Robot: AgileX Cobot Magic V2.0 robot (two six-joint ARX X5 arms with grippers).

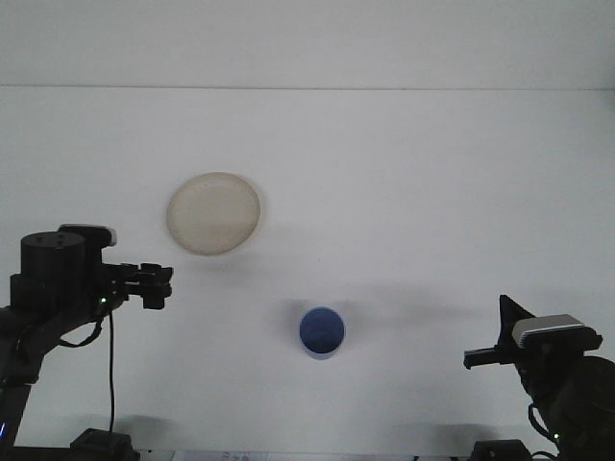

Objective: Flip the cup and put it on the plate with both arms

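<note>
text: none readable | labels: none | numbers: none | signs: none

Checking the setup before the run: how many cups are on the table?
1. A blue cup stands on the white table, near the front middle, apart from the cream plate farther back to its left. Nothing seems hidden.

Small round blue cup (321,332): stands on the white table, low in the front view and slightly right of centre. Seen from above as a blue disc with a paler rim at its near edge; whether the mouth faces up or down cannot be told. Nothing touches it.

Round cream-coloured shallow plate (213,213): lies flat on the table, up and to the left of the cup, well apart from it. Surface bare, rim slightly raised.
</note>
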